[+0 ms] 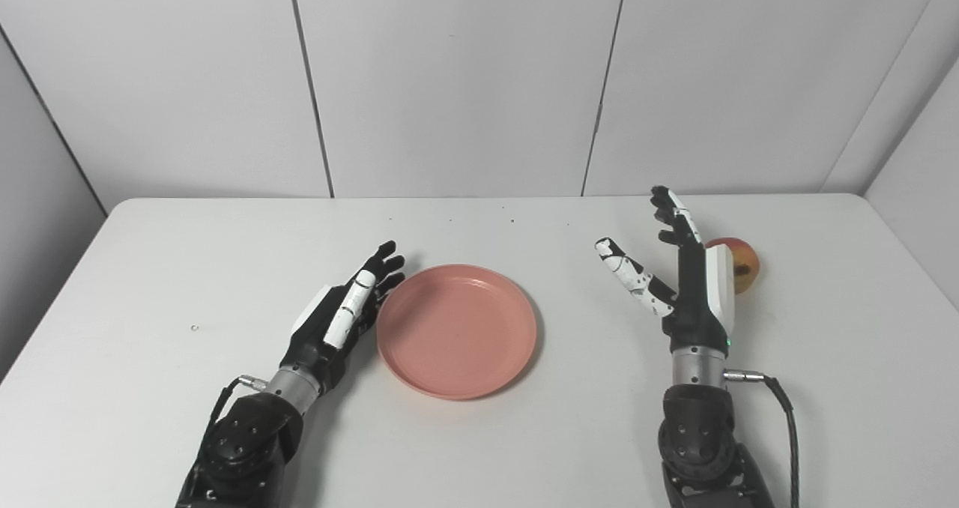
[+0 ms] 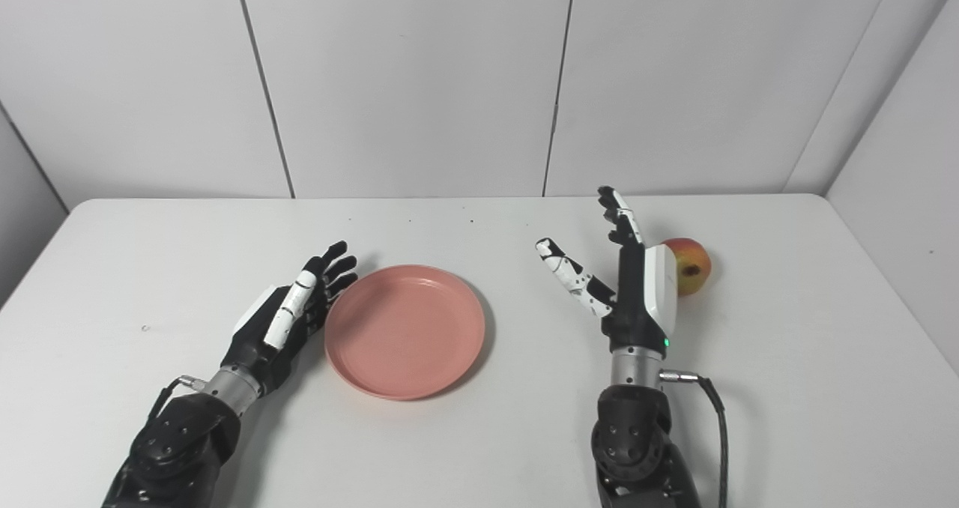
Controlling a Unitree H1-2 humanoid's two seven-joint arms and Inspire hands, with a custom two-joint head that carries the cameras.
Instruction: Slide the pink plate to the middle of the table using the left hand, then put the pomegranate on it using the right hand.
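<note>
Two arms rise from the near edge of a white table that fills the lower half of the view, walled by pale panels behind and at both sides. Wide bare surface lies left of the left arm, along the back edge, and in the gap between the plate and the right hand. The pink plate sits near the middle of the table, flat and empty. The left hand lies low beside the plate's left rim, palm turned toward it, fingers stretched and spread, touching or nearly touching the rim and gripping nothing. The right hand stands upright on its wrist, well right of the plate, fingers straight up, thumb angled out to the left, released and empty. The pomegranate rests on the table just behind that hand, toward the right edge, partly hidden by it in the left eye view.
</note>
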